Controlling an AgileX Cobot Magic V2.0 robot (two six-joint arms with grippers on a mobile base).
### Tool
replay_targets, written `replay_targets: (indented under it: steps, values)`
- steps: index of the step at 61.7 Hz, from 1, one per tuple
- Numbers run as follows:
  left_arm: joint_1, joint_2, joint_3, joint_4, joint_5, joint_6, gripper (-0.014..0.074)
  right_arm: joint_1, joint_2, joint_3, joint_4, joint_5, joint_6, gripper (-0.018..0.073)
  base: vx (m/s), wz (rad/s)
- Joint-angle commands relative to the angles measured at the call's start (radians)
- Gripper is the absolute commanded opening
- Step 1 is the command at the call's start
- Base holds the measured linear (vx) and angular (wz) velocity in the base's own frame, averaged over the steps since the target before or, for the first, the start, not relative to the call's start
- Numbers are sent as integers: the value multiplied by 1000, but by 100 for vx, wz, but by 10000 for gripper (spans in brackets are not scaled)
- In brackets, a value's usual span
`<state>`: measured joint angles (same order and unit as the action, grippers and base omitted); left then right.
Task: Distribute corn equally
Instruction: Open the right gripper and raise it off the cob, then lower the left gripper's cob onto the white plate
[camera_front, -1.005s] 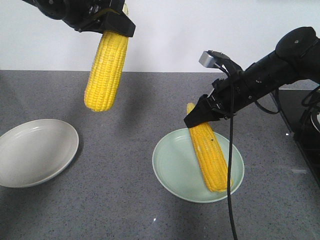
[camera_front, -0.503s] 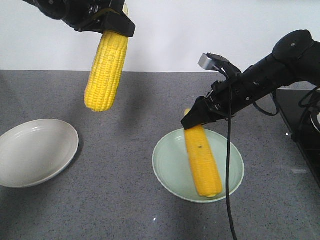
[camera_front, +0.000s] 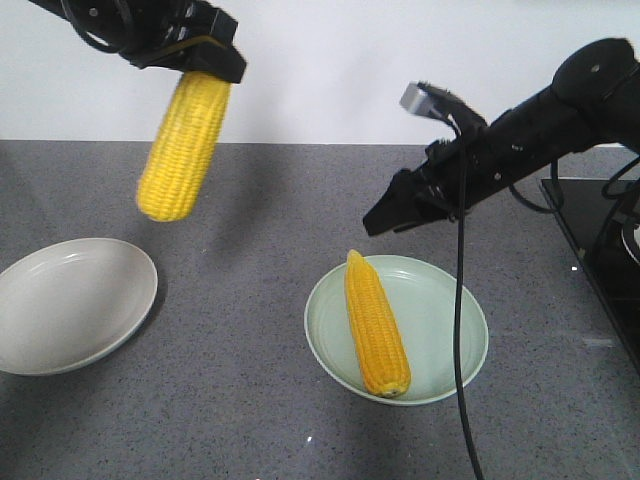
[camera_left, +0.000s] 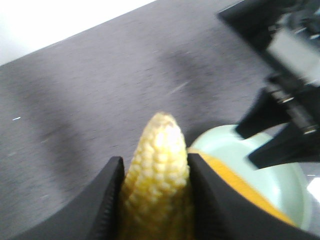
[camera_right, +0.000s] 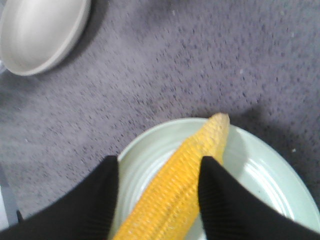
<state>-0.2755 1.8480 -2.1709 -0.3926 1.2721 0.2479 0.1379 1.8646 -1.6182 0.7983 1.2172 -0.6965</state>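
L gripper (camera_front: 195, 62) clenched on hanging yellow corn cob (camera_front: 180, 147), far left; R gripper (camera_front: 385, 218) released above second cob (camera_front: 375, 322) on pale-green plate (camera_front: 450, 330).

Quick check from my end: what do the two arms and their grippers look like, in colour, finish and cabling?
Both arms are glossy black. The left gripper has broad, flat black fingers with a smooth texture. The right gripper tapers to a black wedge, carries a small silver-grey camera box on top, and trails a thin black cable.
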Motion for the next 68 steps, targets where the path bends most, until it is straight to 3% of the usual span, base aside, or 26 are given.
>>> replay_targets:
  steps: [1,11,20,44,68]
  values:
    - [0,-53,-26,124,-20,-55,-6,-4,-94,-57,87,72,11,215,0,0]
    - [0,-53,-26,327,-20,-124,-6,-4,-161,-78,114,65,-14,-19,0,0]
    - [13,-53,5,458,-20,-143,-6,-4,-216,-79,110,67,-14,-11,0,0]
    - [171,-52,355,428,-56,-166,-6,-4,-297,-79,46,72,-52,-11,0,0]
    - [190,-51,473,393,-130,-164,-6,-4,-297,-78,45,72,-52,-11,0,0]
